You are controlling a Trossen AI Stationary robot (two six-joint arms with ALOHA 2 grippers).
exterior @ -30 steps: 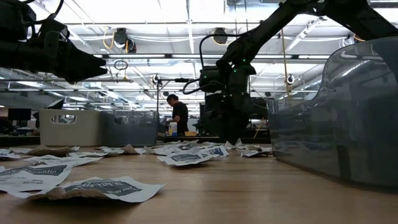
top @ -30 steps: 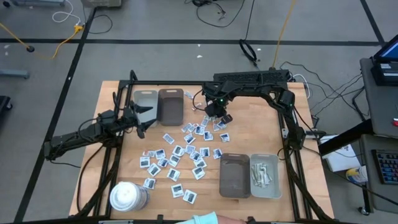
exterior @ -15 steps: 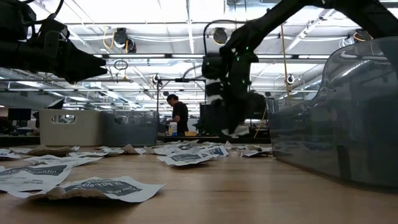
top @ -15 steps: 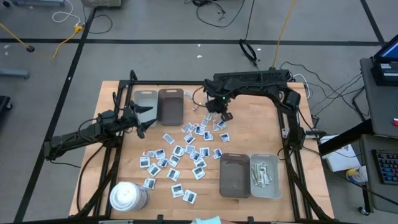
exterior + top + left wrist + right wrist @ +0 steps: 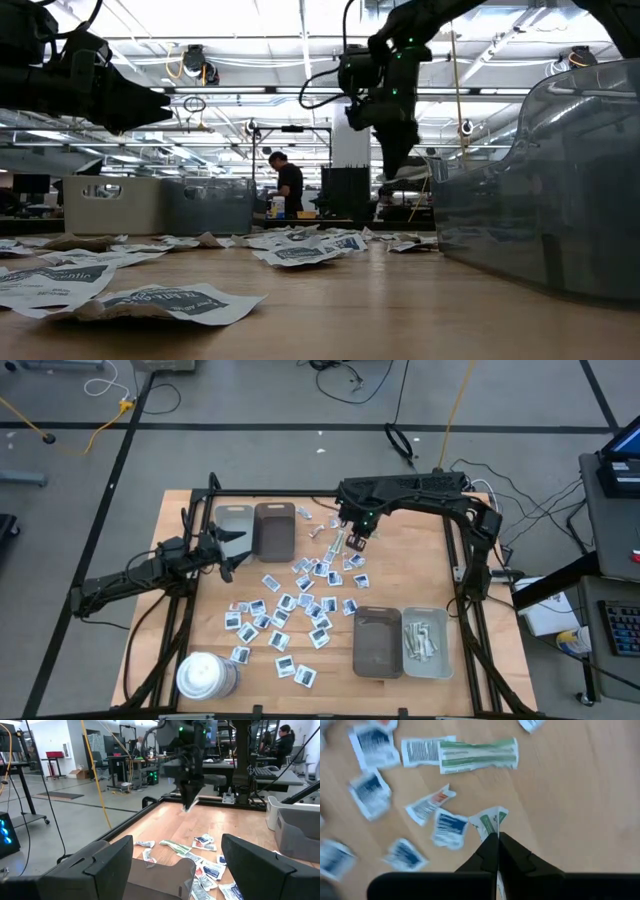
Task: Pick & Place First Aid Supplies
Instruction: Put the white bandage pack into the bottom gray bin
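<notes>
the right gripper (image 5: 496, 836) was pinched on a green-printed strip (image 5: 490, 820), lifted above the scattered packets (image 5: 290, 612), so carrying it over to a tray (image 5: 425, 642) seemed next, while the left gripper (image 5: 222, 552) waited, jaws apart.

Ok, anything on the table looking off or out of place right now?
Nothing damaged. The small white blue-printed packets lie scattered loose over the wooden table, as expected for sorting. The right gripper, raised above it, is shut on a thin green-and-white wrapped strip; the left gripper waits open.
</notes>
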